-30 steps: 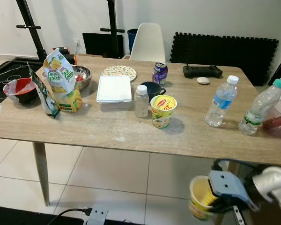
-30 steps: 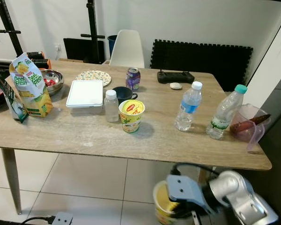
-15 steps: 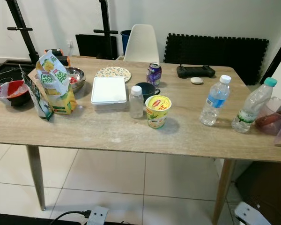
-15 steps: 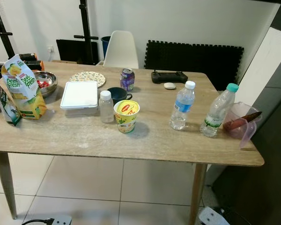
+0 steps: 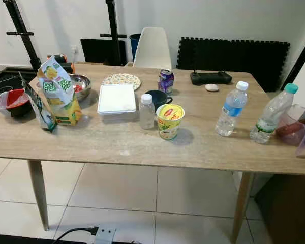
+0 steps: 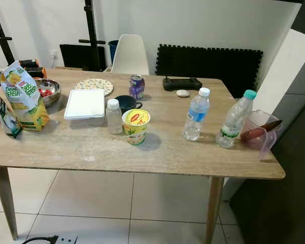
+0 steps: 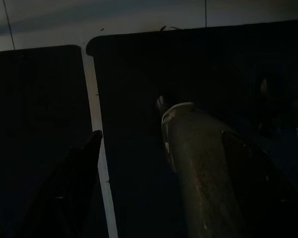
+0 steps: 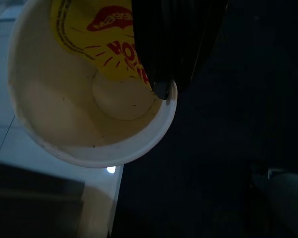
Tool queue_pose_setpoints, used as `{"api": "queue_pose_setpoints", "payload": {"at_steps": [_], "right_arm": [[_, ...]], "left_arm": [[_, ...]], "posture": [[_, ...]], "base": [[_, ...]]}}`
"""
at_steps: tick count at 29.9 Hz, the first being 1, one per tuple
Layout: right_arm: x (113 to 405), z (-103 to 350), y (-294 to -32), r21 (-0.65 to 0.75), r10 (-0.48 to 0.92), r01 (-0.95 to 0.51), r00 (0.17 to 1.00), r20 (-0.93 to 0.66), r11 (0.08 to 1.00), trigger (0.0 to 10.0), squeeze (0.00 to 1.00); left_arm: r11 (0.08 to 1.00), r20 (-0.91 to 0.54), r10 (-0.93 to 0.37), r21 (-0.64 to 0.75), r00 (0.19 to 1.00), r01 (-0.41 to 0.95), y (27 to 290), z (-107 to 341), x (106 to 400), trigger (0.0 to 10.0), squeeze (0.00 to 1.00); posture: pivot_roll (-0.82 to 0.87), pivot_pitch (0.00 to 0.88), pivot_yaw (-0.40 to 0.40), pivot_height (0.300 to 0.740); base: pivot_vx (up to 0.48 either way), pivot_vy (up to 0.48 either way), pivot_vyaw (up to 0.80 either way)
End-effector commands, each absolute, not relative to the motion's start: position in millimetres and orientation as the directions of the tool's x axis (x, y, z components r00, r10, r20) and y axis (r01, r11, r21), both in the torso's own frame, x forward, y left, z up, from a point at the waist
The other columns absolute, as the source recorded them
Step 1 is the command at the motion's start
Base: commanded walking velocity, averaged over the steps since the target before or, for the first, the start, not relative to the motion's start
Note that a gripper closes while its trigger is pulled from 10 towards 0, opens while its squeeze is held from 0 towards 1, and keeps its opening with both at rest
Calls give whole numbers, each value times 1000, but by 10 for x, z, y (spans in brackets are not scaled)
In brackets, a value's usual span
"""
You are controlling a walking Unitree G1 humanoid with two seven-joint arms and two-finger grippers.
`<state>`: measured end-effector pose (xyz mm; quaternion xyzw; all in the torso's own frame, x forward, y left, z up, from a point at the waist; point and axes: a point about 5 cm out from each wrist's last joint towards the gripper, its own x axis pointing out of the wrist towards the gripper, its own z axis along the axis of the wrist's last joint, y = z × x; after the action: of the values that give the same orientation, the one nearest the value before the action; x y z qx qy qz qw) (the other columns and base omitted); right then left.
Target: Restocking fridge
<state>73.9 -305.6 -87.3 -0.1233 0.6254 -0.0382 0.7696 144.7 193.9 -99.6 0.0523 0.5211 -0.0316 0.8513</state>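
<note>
On the wooden table (image 5: 117,142), left to right: a "Peel Fresh" bag (image 5: 58,91), a Maggi noodle cup (image 5: 169,121), two water bottles. The right gripper (image 8: 164,74) clamps another Maggi cup (image 8: 89,99) by its rim. The left gripper (image 7: 159,163) hangs spread.

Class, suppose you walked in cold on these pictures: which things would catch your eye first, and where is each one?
The wooden table crowded with food and drink draws the eye, above all the bright yellow noodle cup near its middle. At the table's left end stands a yellow snack bag, and toward the right end two clear water bottles. In the right wrist view, the right gripper holds an empty yellow cup by its rim.
</note>
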Motion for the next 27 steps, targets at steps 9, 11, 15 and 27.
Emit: {"api": "queue_pose_setpoints", "payload": {"at_steps": [9,11,15,27], "right_arm": [[808,-923,-2922,-260,-241,-48,248,-938,964,10000,0],[827,-919,-2924,-257,-242,-28,256,-936,966,10000,0],[889,-906,-2926,-272,-261,-4,273,-926,962,10000,0],[853,-954,-2826,-264,-246,-34,255,-935,964,10000,0]], "left_arm": [[997,-897,0,36,442,72,1929,-1017,1395,10000,0],[997,-898,2,38,439,74,1930,-1019,1389,10000,0],[996,-902,6,42,431,75,1939,-1027,1366,10000,0],[996,-911,15,48,412,70,1943,-1040,1331,10000,0]], "posture": [[-74,0,-36,740],[-74,0,-36,740],[-75,0,-32,740],[-75,0,-26,740]], "base": [[0,0,0],[0,0,0],[0,0,0],[0,0,0]]}}
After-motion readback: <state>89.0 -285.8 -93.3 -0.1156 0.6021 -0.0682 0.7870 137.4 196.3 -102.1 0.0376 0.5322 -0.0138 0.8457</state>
